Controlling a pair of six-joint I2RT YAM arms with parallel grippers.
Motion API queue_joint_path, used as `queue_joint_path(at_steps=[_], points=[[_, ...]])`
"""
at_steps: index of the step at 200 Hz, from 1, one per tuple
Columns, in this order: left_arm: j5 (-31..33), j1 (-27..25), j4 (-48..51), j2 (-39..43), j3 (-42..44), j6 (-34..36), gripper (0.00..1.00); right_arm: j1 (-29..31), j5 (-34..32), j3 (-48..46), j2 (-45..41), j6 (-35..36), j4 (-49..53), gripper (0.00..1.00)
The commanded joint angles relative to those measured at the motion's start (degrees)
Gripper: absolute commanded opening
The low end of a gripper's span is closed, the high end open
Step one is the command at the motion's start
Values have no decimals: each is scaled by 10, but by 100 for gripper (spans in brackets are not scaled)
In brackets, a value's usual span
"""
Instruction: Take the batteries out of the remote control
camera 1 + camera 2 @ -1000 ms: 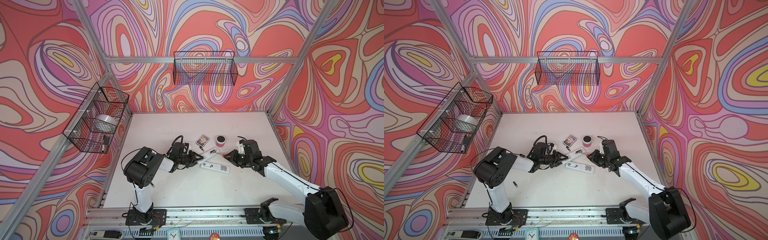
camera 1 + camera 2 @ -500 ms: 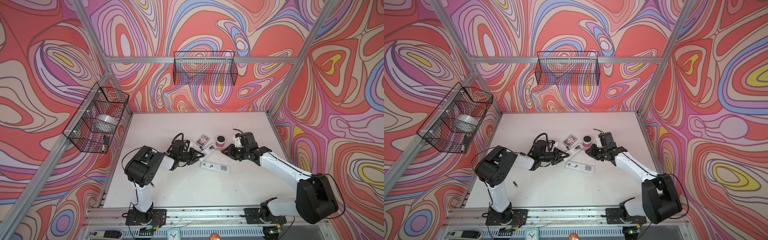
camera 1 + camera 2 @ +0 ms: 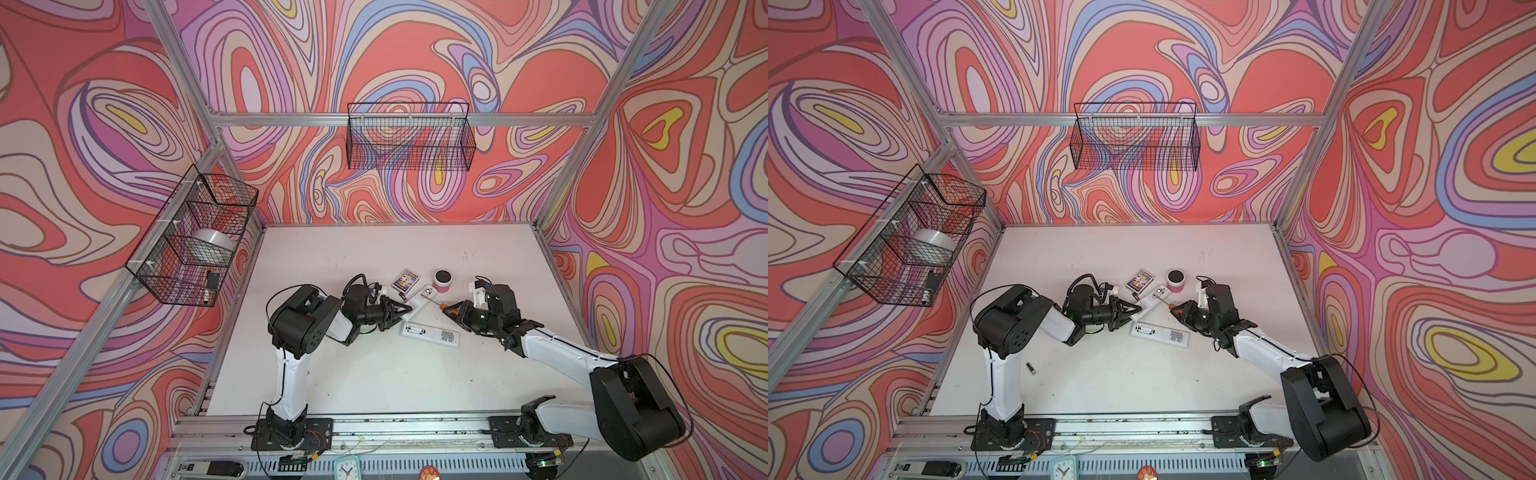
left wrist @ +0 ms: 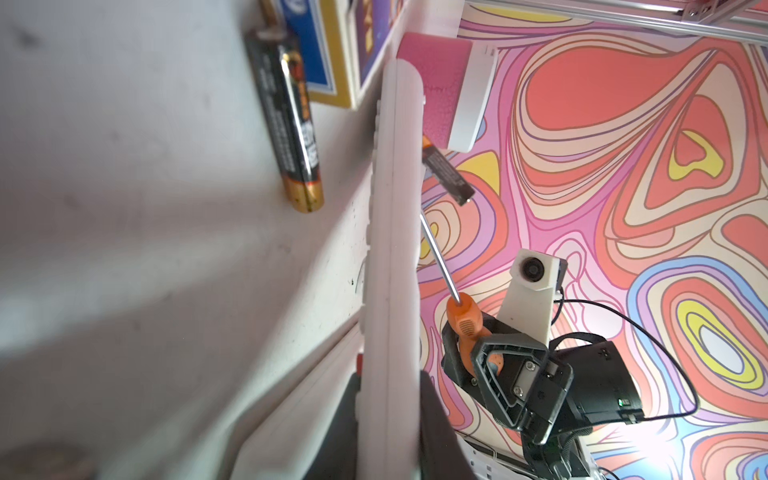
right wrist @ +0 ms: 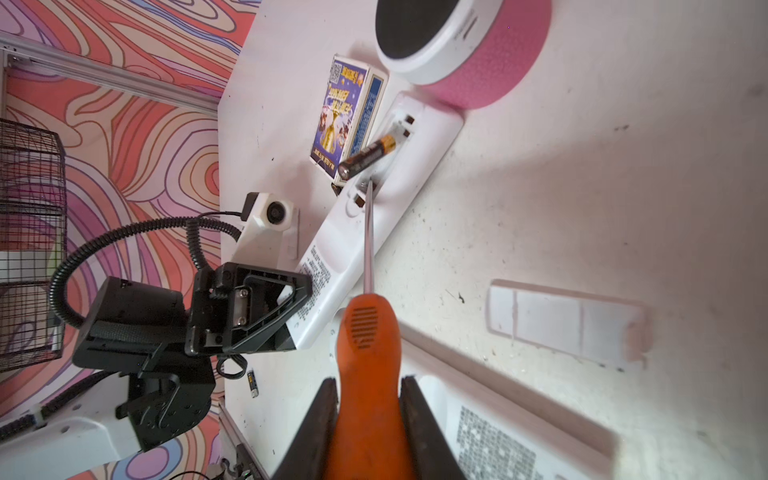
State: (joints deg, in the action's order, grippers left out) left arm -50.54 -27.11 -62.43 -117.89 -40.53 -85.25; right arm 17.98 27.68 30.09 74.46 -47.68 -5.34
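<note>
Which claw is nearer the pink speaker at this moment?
Right. The right claw, gripping the orange screwdriver, sits just in front of the pink speaker; the left claw clamps the remote, farther off to the left.

1. So the left end effector (image 3: 400, 312) is pinching one end of the white remote control (image 3: 420, 301), which runs diagonally toward the pink speaker (image 3: 443, 282).
2. Opposite it, the right end effector (image 3: 454, 312) grips an orange screwdriver (image 3: 445, 308), shaft poking out toward that remote.
3. A second white remote (image 3: 430, 335) lies flat on the worktop (image 3: 374, 374) just in front, and a card box (image 3: 406, 279) sits behind.
</note>
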Motion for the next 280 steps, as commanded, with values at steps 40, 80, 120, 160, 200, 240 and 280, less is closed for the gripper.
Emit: queue_joint_path(at_steps=[40, 80, 120, 160, 200, 240, 280], points=[[-18, -12, -19, -5, 21, -38, 11, 19, 82, 12, 22, 57, 162, 4], [-21, -12, -2, 2, 31, -25, 11, 16, -16, 58, -1, 109, 283, 4], [-36, -12, 155, 59, 17, 71, 11, 14, -43, 78, -21, 106, 282, 4], [26, -12, 681, 165, -119, 418, 11, 11, -66, 105, -46, 116, 313, 5], [62, -12, 824, 176, -183, 510, 11, 7, -70, 118, -50, 121, 322, 5], [101, -12, 895, 185, -222, 563, 12, -1, -71, 119, -38, 140, 353, 5], [131, -12, 954, 192, -253, 614, 12, -6, -73, 119, -51, 138, 350, 5]])
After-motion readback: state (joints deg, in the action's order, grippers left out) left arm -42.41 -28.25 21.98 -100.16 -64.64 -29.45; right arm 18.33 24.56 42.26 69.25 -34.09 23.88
